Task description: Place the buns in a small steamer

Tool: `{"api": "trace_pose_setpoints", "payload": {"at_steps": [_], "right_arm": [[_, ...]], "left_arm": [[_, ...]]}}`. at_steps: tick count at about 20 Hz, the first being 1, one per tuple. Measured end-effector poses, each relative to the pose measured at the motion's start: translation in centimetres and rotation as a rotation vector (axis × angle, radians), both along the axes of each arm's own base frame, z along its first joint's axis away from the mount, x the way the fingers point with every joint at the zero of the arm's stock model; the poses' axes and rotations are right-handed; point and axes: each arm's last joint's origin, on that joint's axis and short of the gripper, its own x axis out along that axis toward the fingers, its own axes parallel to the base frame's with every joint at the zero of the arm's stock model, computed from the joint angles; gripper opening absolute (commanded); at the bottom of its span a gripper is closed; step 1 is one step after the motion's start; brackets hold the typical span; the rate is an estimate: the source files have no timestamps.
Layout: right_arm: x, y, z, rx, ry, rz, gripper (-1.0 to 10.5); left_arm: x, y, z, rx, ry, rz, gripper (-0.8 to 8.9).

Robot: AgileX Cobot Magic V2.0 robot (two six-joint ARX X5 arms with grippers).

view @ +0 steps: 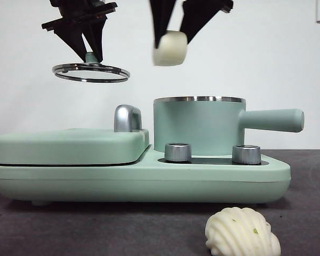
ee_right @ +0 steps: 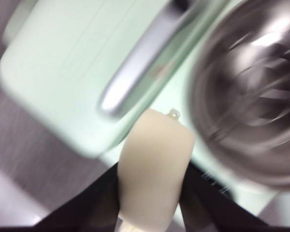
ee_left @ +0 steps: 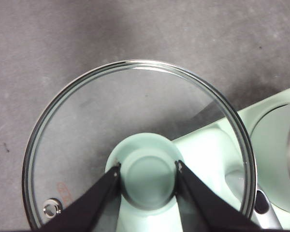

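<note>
The small steamer (view: 198,127) stands open on the right of the mint-green base, its steel inside blurred in the right wrist view (ee_right: 253,92). My right gripper (view: 172,37) is shut on the smooth bun (view: 170,48), held in the air just above and left of the steamer's rim; the wrist view shows the bun (ee_right: 152,166) between the jaws. My left gripper (view: 90,53) is shut on the green knob (ee_left: 149,171) of the glass lid (view: 90,72), held high over the griddle. The ridged bun (view: 241,233) lies on the table in front of the base.
A flat mint-green lidded griddle (view: 69,145) with a chrome handle (view: 127,118) fills the left of the base. Two steel knobs (view: 178,152) sit in front of the steamer. The steamer's straight handle (view: 272,120) points right. The table is dark grey.
</note>
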Motion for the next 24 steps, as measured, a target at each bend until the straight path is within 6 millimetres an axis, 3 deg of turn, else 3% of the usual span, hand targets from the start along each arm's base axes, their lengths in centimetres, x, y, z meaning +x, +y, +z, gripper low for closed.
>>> {"api": "trace_pose_setpoints", "payload": {"at_steps": [5, 10, 14, 20, 24], "right_arm": [[5.9, -1.8, -0.9, -0.024, -0.012, -0.083, 1.6], [8.8, -1.7, -4.7, -0.07, 0.075, -0.086, 1.6], [9.8, -1.1, -6.9, -0.105, 0.111, -0.057, 1.7], [10.1, -1.3, -7.5, -0.114, 0.126, -0.045, 2.8], [10.3, -1.2, -7.5, -0.106, 0.111, -0.044, 4.4]], "left_arm": [[0.0, 0.0, 0.0, 0.0, 0.0, 0.0, 0.59], [0.0, 0.0, 0.0, 0.0, 0.0, 0.001, 0.59], [0.0, 0.0, 0.0, 0.0, 0.0, 0.001, 0.59], [0.0, 0.0, 0.0, 0.0, 0.0, 0.001, 0.59], [0.0, 0.0, 0.0, 0.0, 0.0, 0.001, 0.59]]}}
